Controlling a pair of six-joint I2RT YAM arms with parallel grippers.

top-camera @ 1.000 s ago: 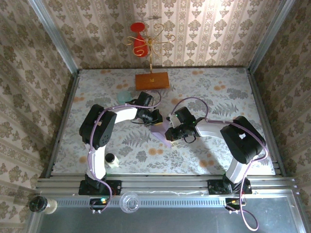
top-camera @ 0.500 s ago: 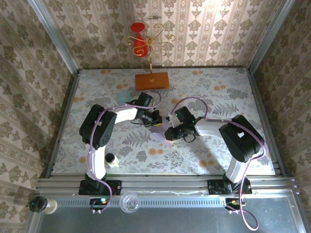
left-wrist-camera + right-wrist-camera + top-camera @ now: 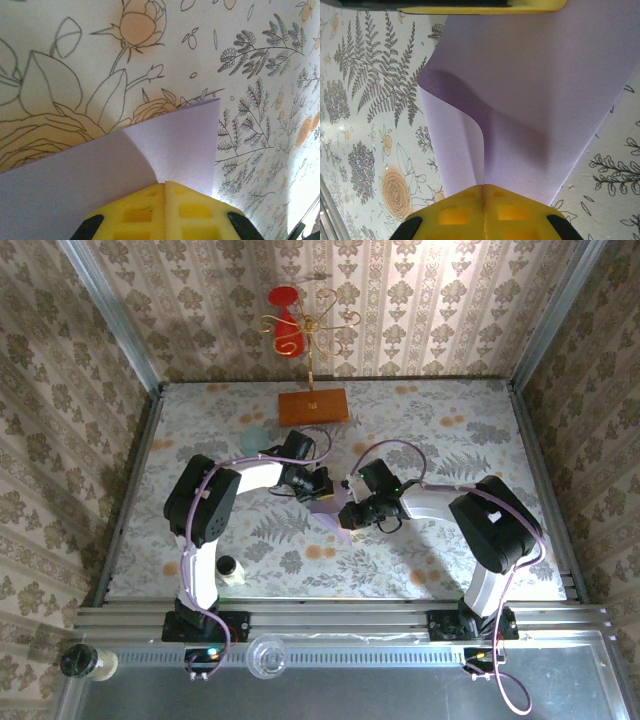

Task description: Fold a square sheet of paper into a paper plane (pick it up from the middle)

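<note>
Where the two arms meet near the middle of the table, the square sheet of paper sits between them, pale lilac, only a small patch visible from above. Left gripper reaches in from the far left side; right gripper comes in from the right, slightly nearer. The two are just beside each other. Left wrist view: left gripper has its yellow pads pressed flat together, seam closed, with the paper pinched in the seam and spreading away from it. One corner points to the far right, and a soft curved bend runs back toward the pads. Right wrist view: right gripper is likewise clamped tight on the paper, no gap between the pads. The sheet bows upward here with a rolled fold on its left side, casting a shadow on itself, and a yellow finger of the other gripper lies along its far edge. Cannot tell whether any edge touches the floral cloth. Well apart at the far side: orange-brown wooden board, with a gold wire stand rising behind it. Pale teal cup is just beyond and slightly left of the left gripper. Small white bottle stands near the left arm's base.
</note>
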